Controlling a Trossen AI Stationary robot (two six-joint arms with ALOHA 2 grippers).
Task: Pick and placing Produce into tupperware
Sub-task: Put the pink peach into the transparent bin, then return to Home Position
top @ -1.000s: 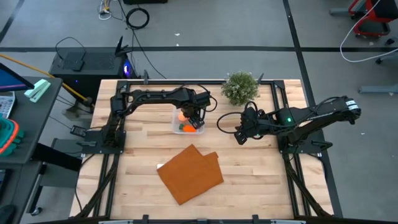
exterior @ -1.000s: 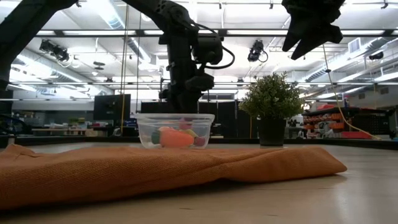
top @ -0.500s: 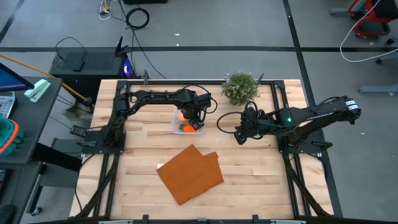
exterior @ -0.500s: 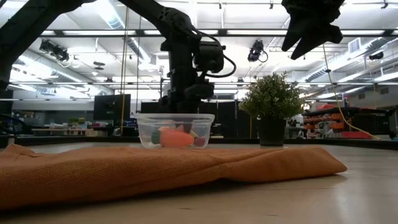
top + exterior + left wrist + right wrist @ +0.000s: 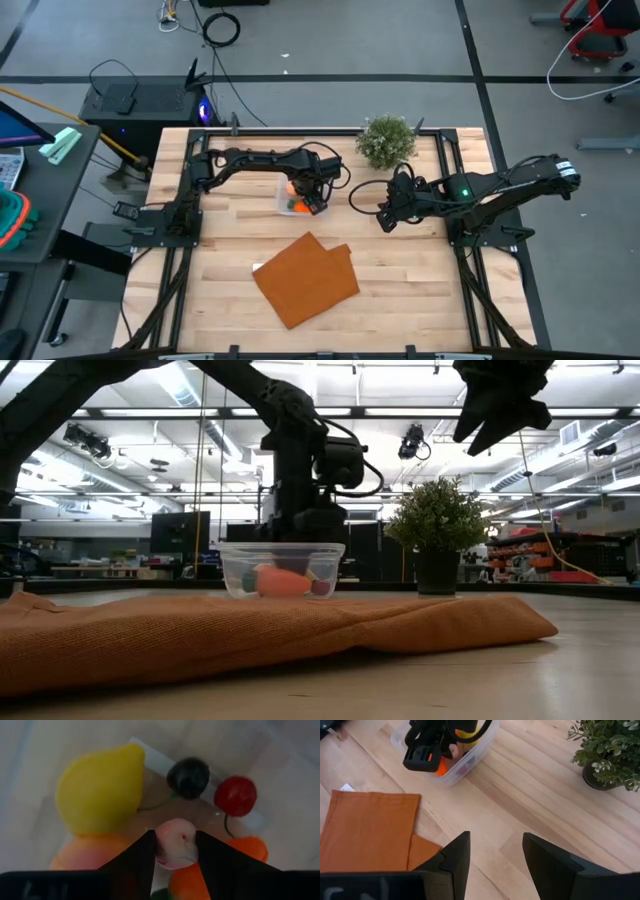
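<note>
Left gripper (image 5: pixel 175 851) is hanging low inside the tupperware (image 5: pixel 284 203) near the tabletop's far edge, fingers pinching a pink piece (image 5: pixel 175 842) for release among the lemon (image 5: pixel 100 790) and other produce; right gripper (image 5: pixel 492 851) is waiting spread, empty, toward the right edge.

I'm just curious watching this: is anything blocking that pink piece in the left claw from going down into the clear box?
Nothing visible does. The left gripper holds the pink piece directly over the tupperware, with only the lemon and other produce below.
</note>
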